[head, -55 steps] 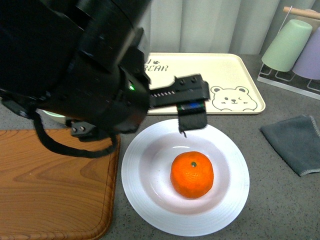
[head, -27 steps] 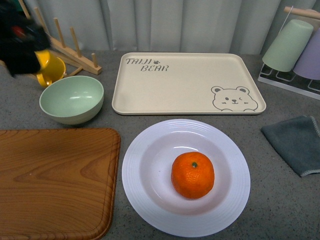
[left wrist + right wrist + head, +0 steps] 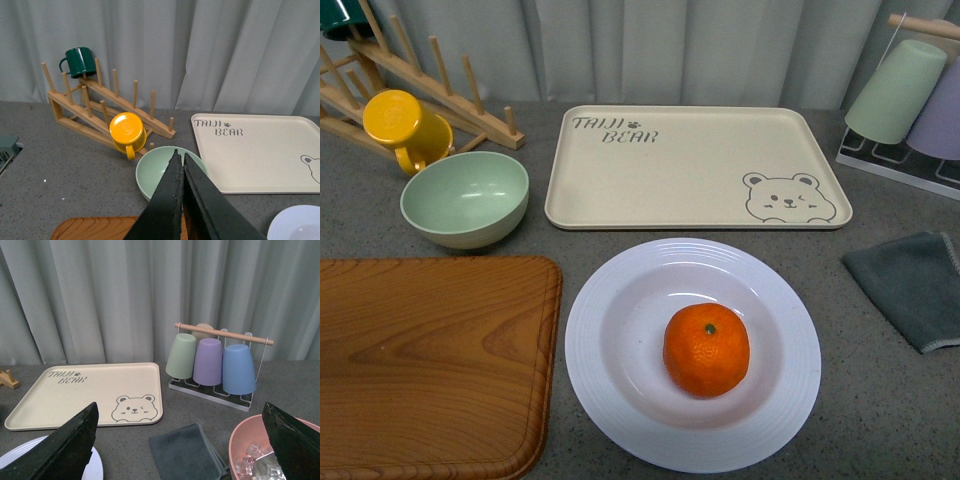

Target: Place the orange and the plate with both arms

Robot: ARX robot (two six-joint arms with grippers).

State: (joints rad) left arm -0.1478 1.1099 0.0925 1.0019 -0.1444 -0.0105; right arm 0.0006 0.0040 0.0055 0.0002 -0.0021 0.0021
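Orange [image 3: 706, 350] in plate [image 3: 595, 300], ice [image 3: 248, 466] in pink bowl [image 3: 239, 442]

The plate [image 3: 592, 390] is showing a smooth, glossy white finish; the orange [image 3: 706, 350] is presenting dimpled, faintly shiny skin. The board [image 3: 430, 370] is showing grained wood, the towel [image 3: 910, 285] matt grey cloth, the countertop [image 3: 880, 420] matt speckle.
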